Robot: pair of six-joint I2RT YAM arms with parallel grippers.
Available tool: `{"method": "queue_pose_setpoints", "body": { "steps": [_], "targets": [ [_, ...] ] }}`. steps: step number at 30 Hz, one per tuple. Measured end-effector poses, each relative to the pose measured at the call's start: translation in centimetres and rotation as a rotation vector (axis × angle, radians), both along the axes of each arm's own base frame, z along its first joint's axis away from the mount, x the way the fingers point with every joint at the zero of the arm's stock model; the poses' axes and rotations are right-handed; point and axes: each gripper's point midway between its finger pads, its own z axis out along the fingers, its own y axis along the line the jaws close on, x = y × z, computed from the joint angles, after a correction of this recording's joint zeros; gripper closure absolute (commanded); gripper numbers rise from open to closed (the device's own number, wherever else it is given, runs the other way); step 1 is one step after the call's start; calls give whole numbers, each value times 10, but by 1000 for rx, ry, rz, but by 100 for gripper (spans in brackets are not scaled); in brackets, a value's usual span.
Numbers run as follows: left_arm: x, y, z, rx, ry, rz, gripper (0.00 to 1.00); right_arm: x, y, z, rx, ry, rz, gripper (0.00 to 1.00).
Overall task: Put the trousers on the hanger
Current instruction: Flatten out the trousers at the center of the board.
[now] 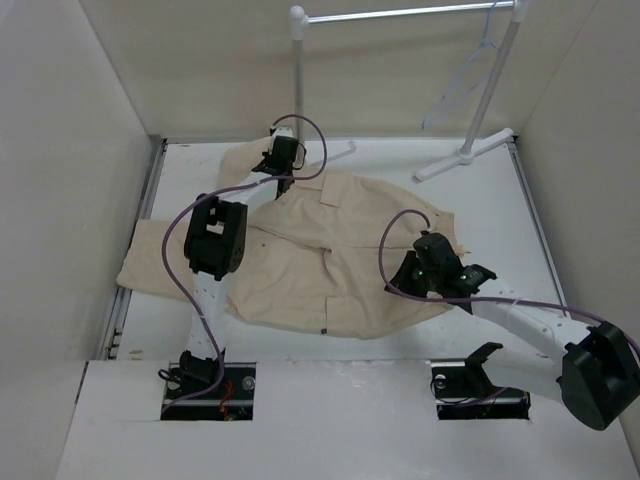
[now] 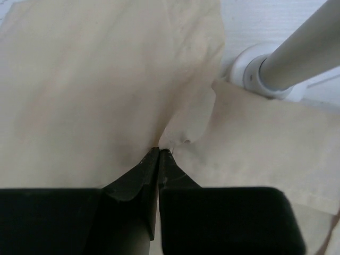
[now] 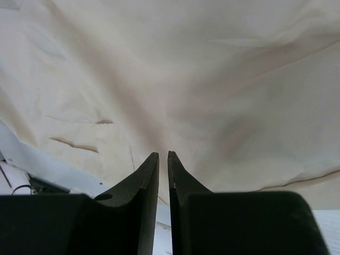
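The beige trousers (image 1: 330,260) lie spread and rumpled over the middle of the white table. My left gripper (image 1: 275,172) is at their far edge beside the rack's left post. In the left wrist view it (image 2: 159,151) is shut on a pinch of the trousers (image 2: 79,79), with folds running to its tips. My right gripper (image 1: 408,275) is at their right side. In the right wrist view it (image 3: 163,155) is shut on the trousers (image 3: 186,69), which stretch taut ahead. The thin pale hanger (image 1: 468,75) hangs from the rack's bar at the far right, away from both grippers.
The white tubular rack (image 1: 400,14) stands at the back. Its left post and round foot (image 2: 265,74) are just ahead and right of my left gripper, and its right foot (image 1: 465,155) stands near the table's far right. Walls close in the left, right and back.
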Motion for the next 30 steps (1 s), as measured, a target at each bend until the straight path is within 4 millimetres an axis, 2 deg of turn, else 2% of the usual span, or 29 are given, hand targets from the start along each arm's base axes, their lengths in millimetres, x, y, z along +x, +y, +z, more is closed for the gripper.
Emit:
{"method": "queue_pose_setpoints", "body": {
  "steps": [2,5,9,11,13,16,18,20,23,26,30],
  "targets": [
    [-12,7,4,10,-5,14,100,3,-3,3,6,-8,-15,80],
    [-23,19,32,6,-58,41,100,8,-8,6,13,-21,-39,78],
    [-28,48,107,-68,-214,120,100,15,-16,7,14,-24,-77,71],
    [-27,73,149,-122,-310,186,99,19,-21,7,13,-25,-98,67],
    [-29,108,183,-174,-396,275,99,25,-29,8,9,-28,-125,65],
    [-36,164,207,-233,-472,422,99,42,-44,15,6,-41,-186,64],
    [-41,203,203,-265,-481,527,99,58,-53,26,9,-65,-226,63],
    [-48,238,186,-293,-454,631,97,78,-61,43,13,-103,-260,60],
    [-63,284,148,-336,-387,793,95,102,-71,66,17,-158,-299,53],
    [-86,314,104,-379,-303,944,90,118,-87,79,5,-191,-348,48],
    [-124,329,51,-452,-189,1107,75,139,-124,75,-44,-185,-451,45]
  ]
}}
